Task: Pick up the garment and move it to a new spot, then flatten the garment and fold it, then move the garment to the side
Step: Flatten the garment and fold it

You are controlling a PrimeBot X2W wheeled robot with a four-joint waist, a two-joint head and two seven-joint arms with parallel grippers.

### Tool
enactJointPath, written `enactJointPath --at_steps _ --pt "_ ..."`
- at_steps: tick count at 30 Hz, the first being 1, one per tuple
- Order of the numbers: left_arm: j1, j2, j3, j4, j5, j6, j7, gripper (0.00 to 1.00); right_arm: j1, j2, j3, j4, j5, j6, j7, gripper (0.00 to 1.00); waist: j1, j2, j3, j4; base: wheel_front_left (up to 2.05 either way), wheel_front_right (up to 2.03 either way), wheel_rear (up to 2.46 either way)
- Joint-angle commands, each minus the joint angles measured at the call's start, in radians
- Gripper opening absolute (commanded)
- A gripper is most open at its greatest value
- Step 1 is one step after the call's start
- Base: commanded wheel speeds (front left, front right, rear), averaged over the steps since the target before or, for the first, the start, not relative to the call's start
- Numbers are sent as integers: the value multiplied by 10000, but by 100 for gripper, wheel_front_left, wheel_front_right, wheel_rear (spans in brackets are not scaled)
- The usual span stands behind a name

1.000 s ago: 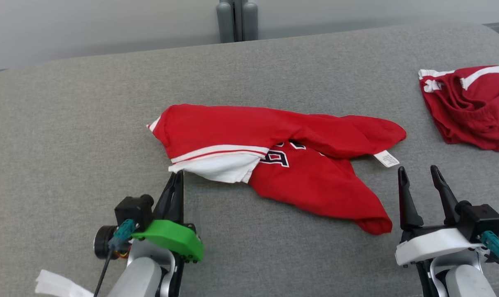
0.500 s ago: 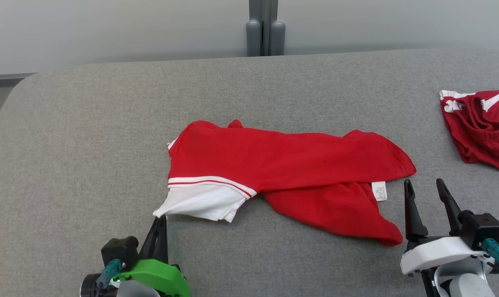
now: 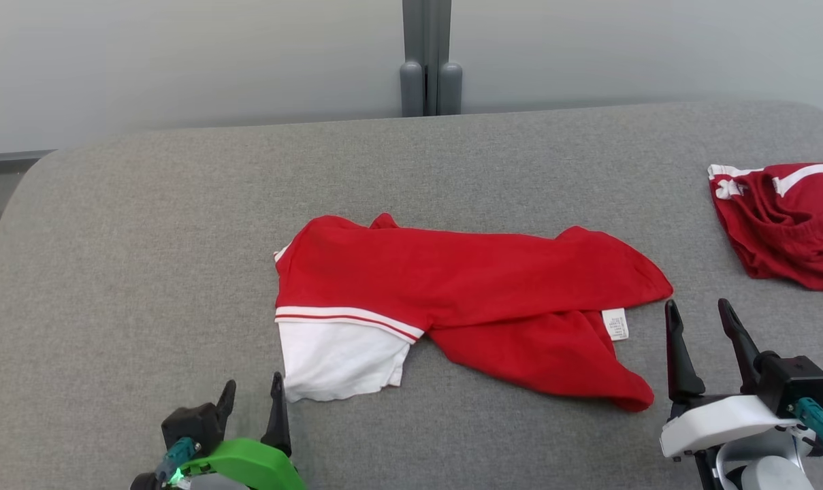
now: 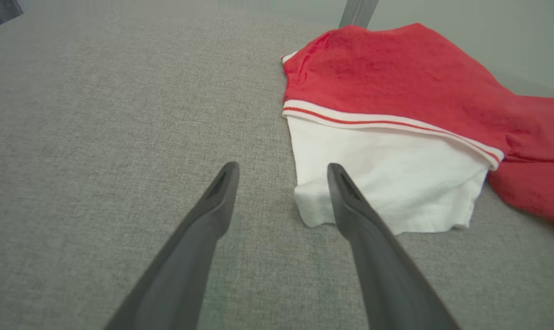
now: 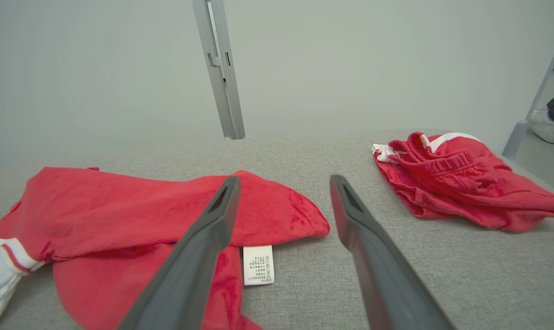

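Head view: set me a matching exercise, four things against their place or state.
1. garment
2. care label
3. second red garment
4. left claw

A. far right edge of the view
B. open, empty, just off the garment's white end
C. centre, lying creased and partly folded over
D. white, at the garment's right lower edge

Pairs: 1-C, 2-D, 3-A, 4-B

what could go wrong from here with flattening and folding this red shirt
1. The red shirt lies doubled over near its care label; folding now would likely trap creases.
2. The open left gripper sits right beside the white sleeve; a careless move could drag it.
3. Another red garment lies to the right; setting the shirt aside there could tangle both.
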Motion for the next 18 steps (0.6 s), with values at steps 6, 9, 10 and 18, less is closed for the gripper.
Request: enactJointPath --at_steps 6,9,10,18 --pt "-87 17 273 -614 414 -16 -97 100 270 -27 -15 -125 -90 1 -31 100 0 0 -394 98 0 0 0" --pt "14 -121 370 -1017 691 -127 -100 100 299 -27 37 -196 -102 1 -31 100 0 0 -518 146 0 0 0" --pt "49 -168 401 -1117 783 -164 -94 100 299 -27 53 -212 -98 1 -31 100 0 0 -552 160 0 0 0" --pt "240 -525 569 -1381 1303 -461 -97 100 186 -28 352 -324 22 1 -31 100 0 0 -776 203 0 0 0"
